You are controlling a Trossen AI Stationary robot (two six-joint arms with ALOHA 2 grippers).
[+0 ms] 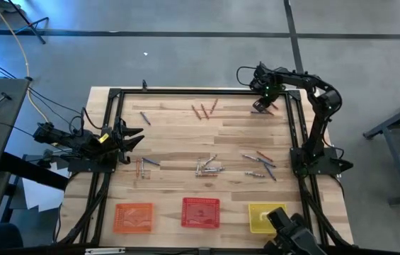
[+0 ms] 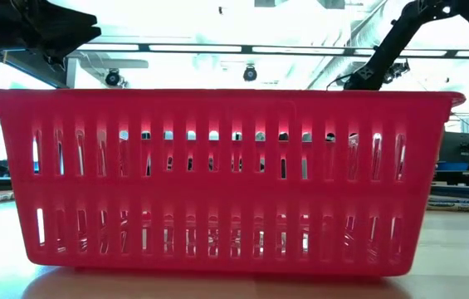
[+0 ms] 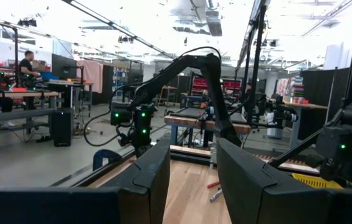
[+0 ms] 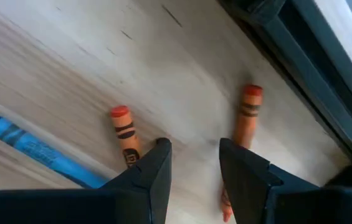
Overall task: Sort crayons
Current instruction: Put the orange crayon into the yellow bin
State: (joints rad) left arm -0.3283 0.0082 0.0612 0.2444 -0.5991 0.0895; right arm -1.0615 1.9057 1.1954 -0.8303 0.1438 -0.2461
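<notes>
Wooden table (image 1: pixel 228 134) on which scattered crayons (image 1: pixel 209 167) and 3 baskets are carried: orange (image 1: pixel 134 217), red (image 1: pixel 200 212), yellow (image 1: pixel 263 216).

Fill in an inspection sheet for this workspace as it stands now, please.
Surface: wooden table inside a black frame.
Job's things: crayons scattered in small groups on the wood; two orange crayons and a blue crayon lie under the right gripper.
Baskets: orange basket, red basket and yellow basket in a row along the near edge; contents cannot be told.
Clutter: nothing seen.
Grippers: left gripper open at the left edge, holding nothing; right gripper open over the far right corner.
Cables: loose cables off the table's left side.
Surroundings: workshop benches, a person far off.
</notes>
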